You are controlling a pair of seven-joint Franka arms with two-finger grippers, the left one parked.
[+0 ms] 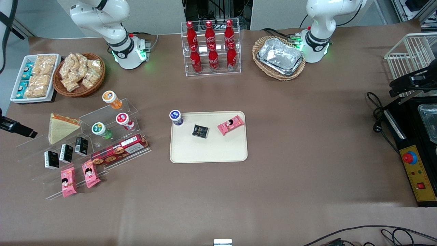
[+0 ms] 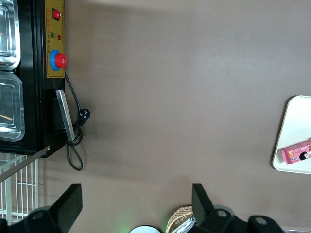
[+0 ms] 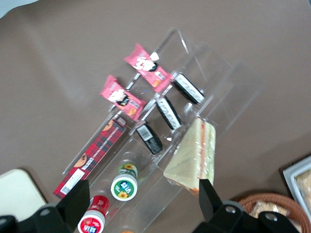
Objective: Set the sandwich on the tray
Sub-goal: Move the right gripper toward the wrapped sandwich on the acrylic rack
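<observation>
The sandwich is a clear-wrapped cream wedge lying on the upper step of a clear acrylic stand toward the working arm's end of the table. It also shows in the right wrist view. The cream tray lies mid-table, well away from the sandwich, and its corner shows in the right wrist view. My gripper is open and empty, high above the stand, with one finger over the sandwich's tip. A black part of the gripper shows beside the sandwich.
The tray holds a blue-lidded bottle, a black packet and a pink packet. The stand carries small bottles, black boxes, pink packets and a cookie box. A snack basket and a cola rack stand farther back.
</observation>
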